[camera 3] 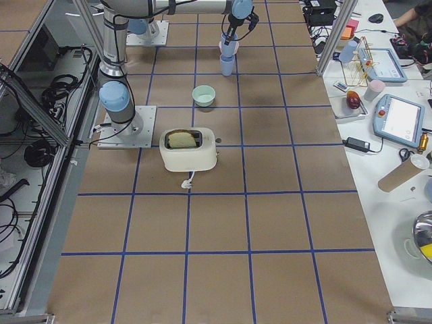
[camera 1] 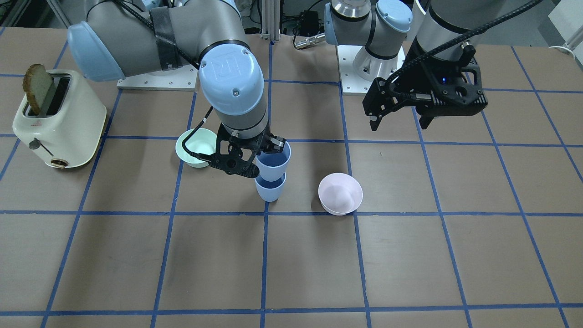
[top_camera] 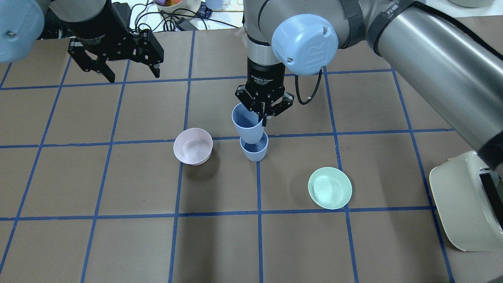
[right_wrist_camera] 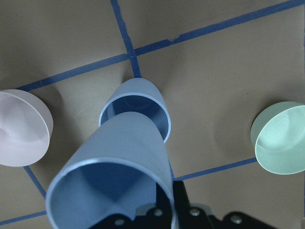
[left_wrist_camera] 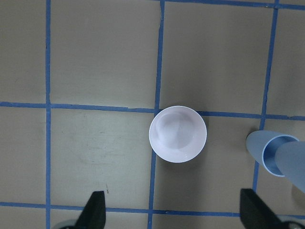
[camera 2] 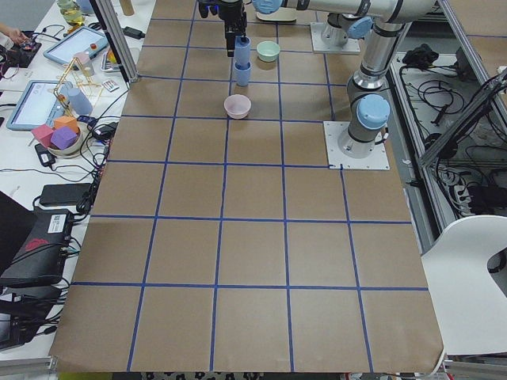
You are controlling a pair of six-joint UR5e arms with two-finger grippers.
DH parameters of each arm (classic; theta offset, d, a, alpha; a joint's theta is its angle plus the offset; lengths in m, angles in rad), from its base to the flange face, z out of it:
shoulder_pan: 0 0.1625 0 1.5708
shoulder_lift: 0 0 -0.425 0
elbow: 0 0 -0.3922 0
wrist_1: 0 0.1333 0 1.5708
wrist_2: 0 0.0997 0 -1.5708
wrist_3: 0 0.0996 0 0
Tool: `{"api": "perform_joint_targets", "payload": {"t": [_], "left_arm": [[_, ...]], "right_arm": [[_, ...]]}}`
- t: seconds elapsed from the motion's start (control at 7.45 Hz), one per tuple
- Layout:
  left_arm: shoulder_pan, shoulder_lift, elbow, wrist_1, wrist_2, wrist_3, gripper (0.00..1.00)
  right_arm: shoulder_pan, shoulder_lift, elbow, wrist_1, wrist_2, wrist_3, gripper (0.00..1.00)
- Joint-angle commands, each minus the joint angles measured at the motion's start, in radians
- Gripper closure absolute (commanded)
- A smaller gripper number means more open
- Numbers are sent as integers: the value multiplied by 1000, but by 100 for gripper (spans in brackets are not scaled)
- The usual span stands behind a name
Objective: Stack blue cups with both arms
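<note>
Two pale blue cups are near the table's middle. One blue cup [top_camera: 254, 151] [camera 1: 270, 189] stands upright on the table. My right gripper [top_camera: 262, 120] [camera 1: 273, 146] is shut on the rim of the other blue cup [top_camera: 246, 125] [camera 1: 273, 161] and holds it slightly tilted, right over the standing cup. Its base is at the standing cup's mouth; I cannot tell whether they touch. The right wrist view shows the held cup [right_wrist_camera: 114, 176] over the standing cup [right_wrist_camera: 138, 107]. My left gripper [top_camera: 133, 75] [camera 1: 400, 124] is open, empty and raised, away from the cups.
A pale pink bowl [top_camera: 193, 146] [left_wrist_camera: 177, 133] sits to one side of the cups and a mint-green bowl [top_camera: 329, 188] [right_wrist_camera: 281, 143] to the other. A cream toaster [camera 1: 59, 123] with a bread slice stands at the table's end on my right.
</note>
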Motion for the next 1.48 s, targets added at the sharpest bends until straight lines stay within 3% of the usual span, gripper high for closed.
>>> {"api": "perform_joint_targets", "payload": {"t": [0.0, 0.13, 0.27, 0.4, 0.8, 1.34], "left_arm": [[0, -1, 1, 0, 1, -1, 0], [0, -1, 1, 0, 1, -1, 0], [0, -1, 1, 0, 3, 0, 0], [0, -2, 5, 0, 1, 0, 0], [2, -2, 5, 0, 1, -1, 0], [2, -1, 3, 0, 1, 0, 0]], "right_arm": [[-2, 1, 24, -22, 0, 1, 100], [-2, 1, 25, -42, -2, 2, 100], [-2, 1, 27, -59, -14, -1, 13], [-2, 1, 27, -91, -15, 5, 0], [-50, -17, -8, -91, -24, -18, 0], [-288, -99, -38, -27, -124, -385, 0]]}}
